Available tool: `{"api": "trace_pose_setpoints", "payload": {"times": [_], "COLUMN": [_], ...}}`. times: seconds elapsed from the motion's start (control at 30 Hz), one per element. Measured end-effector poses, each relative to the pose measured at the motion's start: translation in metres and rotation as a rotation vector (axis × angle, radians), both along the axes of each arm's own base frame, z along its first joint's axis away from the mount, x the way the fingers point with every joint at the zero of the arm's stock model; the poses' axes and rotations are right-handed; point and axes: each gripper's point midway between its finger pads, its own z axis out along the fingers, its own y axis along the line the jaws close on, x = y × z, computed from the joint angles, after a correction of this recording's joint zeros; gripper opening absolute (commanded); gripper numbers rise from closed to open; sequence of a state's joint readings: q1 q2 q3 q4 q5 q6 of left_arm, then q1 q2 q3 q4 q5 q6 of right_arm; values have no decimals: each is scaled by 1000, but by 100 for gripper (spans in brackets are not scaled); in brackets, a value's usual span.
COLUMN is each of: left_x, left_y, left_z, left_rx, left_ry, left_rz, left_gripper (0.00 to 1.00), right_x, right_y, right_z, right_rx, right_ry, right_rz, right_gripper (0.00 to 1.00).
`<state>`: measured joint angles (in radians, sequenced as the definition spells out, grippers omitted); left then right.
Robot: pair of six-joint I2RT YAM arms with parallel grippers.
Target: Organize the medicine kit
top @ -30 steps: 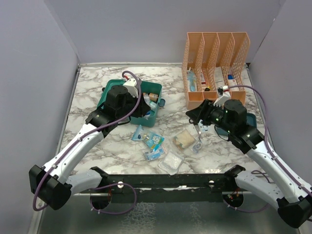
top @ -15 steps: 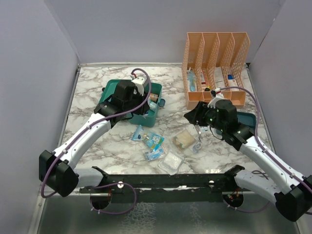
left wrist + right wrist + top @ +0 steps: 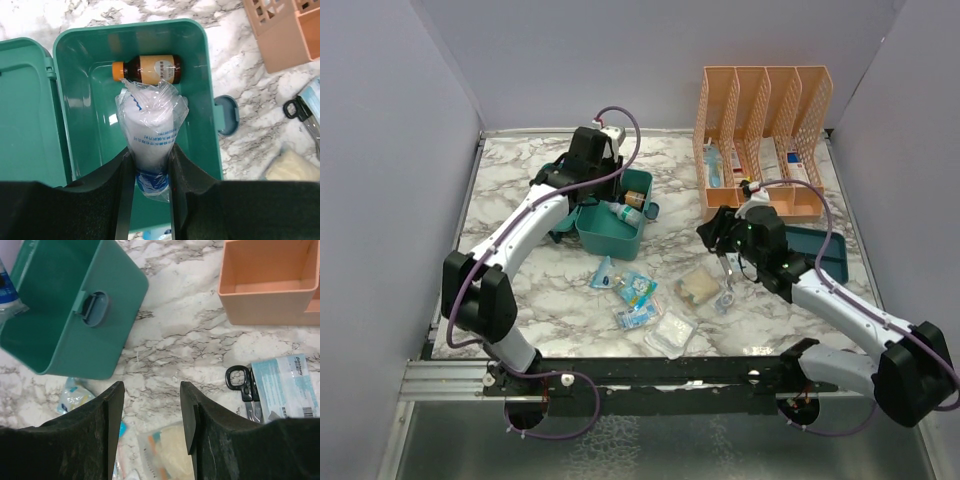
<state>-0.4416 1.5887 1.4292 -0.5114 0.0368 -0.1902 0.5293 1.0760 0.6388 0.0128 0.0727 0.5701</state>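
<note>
The left fingers (image 3: 107, 197) pinch a soft bagged roll (image 3: 150, 125) over the open medicine kit (image 3: 90, 100), rear left on the counter (image 3: 560, 300); the right fingers (image 3: 112, 415) hang open, empty. The stiff, smooth box probably grips best by its wall.

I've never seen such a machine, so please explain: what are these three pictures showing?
This is a robot with two arms fixed to a marble table. One picture looks down from above; the other two come from cameras on the wrists, so the black shapes at the bottom are its fingers. The left gripper is closed on a clear plastic pack with a white roll inside, over the open teal-green plastic box, where a brown bottle with an orange cap lies. The right gripper is open and empty above the table, near black-handled scissors. Small sealed packets lie loose; a tall orange mesh organizer stands at the back.
</note>
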Motion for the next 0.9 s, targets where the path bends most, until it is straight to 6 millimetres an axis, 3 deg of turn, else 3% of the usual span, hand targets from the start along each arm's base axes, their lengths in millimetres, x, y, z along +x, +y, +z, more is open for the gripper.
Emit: {"api": "trace_pose_setpoints", "payload": {"times": [0.1, 0.37, 0.6, 0.9], "left_x": [15, 36, 55, 54], "left_y": [4, 11, 19, 35], "left_z": [-14, -64, -81, -109], "left_rx": [25, 145, 253, 357], "left_ry": [27, 130, 158, 216], "left_rz": [20, 28, 45, 77], "left_gripper": [30, 30, 26, 29], "right_x": [9, 20, 19, 20], "right_y": [-2, -15, -20, -20], "right_z": [-14, -28, -53, -71], "right_rx": [-52, -170, -247, -280], "right_ry": [40, 81, 153, 191], "right_rz": [-24, -84, -81, -74], "right_gripper": [46, 46, 45, 44]}}
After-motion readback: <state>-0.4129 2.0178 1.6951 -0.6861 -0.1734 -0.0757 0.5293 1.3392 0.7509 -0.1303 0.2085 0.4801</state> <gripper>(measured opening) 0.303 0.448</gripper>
